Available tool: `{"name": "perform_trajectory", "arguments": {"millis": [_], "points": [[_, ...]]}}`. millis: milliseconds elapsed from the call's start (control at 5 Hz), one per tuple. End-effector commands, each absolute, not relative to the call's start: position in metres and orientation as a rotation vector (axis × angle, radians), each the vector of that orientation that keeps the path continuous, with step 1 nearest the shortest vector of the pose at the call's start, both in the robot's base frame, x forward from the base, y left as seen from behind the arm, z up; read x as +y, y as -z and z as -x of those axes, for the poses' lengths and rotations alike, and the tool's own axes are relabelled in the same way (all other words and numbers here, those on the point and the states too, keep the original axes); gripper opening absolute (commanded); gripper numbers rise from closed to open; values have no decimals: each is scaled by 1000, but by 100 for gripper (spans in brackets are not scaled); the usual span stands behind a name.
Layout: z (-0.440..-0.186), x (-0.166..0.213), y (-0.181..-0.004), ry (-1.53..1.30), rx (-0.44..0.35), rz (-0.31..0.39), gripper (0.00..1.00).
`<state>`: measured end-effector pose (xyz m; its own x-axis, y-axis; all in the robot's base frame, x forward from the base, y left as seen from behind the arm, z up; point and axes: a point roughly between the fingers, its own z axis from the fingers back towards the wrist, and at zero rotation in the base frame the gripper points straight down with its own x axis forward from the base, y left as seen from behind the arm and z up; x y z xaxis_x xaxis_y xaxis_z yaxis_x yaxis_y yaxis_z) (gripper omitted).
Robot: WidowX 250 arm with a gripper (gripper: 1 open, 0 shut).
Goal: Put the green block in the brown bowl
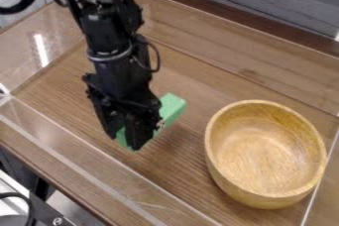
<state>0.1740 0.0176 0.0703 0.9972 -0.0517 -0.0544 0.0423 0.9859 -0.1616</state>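
**Inspector:** Start nearest the camera and work back. What do you have?

**Operator:** Closest to me is a clear plastic wall edging the wooden tabletop. Behind it my gripper points straight down, its jaws pinched onto the green block. The block sits between the black fingers with one end sticking out toward the upper right. I judge it is clear of the wood, though the gap beneath is hard to read from this angle.

**Inspector:** And the target?

**Operator:** The brown bowl stands to the right of the gripper, apart from it, empty, resting on the table.

**Inspector:** Risks from here?

**Operator:** Three, in my judgement. The block is held off-centre, so it may pivot or slide in the fingers during the carry. The bowl's rim is thick and raised, so a low sideways pass could knock the block's overhanging end against it and shove the bowl. And a long flat block released askew could bridge the rim instead of dropping inside.

**Inspector:** Materials?

**Operator:** The block is matte, plain, rectangular and hard-edged. The bowl is round, light wood with visible grain and a smooth curved interior. The tabletop is darker wood grain, and the enclosure panels are glossy and transparent.
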Motion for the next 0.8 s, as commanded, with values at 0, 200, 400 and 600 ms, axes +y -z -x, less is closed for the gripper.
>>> {"name": "perform_trajectory", "arguments": {"millis": [0,200,400,600], "points": [[-184,21,-90,30,0,155,0],[-184,19,-97,23,-2,162,0],[-184,17,-102,18,-5,168,0],[-184,15,-103,17,-8,171,0]]}}
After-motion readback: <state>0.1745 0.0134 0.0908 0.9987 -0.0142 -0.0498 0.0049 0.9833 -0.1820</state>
